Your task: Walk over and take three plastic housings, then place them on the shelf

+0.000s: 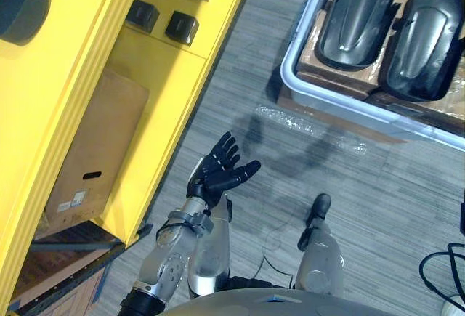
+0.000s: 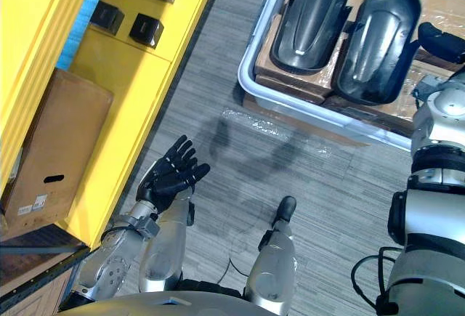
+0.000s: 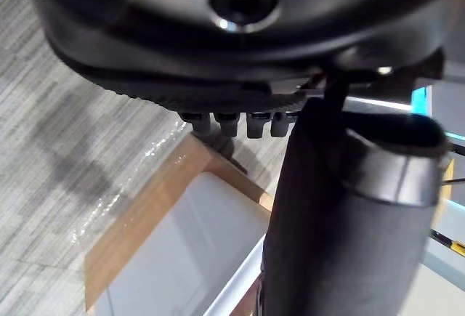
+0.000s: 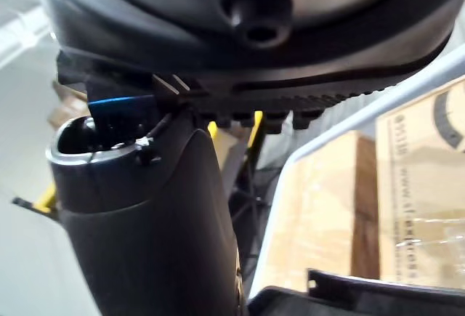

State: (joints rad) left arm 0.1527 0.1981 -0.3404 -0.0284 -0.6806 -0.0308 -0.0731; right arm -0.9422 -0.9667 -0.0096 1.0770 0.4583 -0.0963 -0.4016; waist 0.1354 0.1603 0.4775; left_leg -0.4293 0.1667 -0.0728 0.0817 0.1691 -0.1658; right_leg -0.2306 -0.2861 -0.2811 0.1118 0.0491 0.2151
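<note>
Two head cameras, side by side, look steeply down at the grey floor [image 1: 240, 76], both showing the yellow shelf [image 1: 156, 76] and the grey bin [image 2: 256, 40]. The wrist cameras look from very close along the left hand [image 3: 349, 207] and the right hand [image 4: 152, 214], toward that bin's rim.

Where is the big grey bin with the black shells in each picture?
Left eye view: grey bin, upper right.
Right eye view: top, centre to right.
Left wrist view: pale wall past the left hand.
Right wrist view: rim curving past the right hand.
Shared landmark: shiny film on the floor beside it.
</note>
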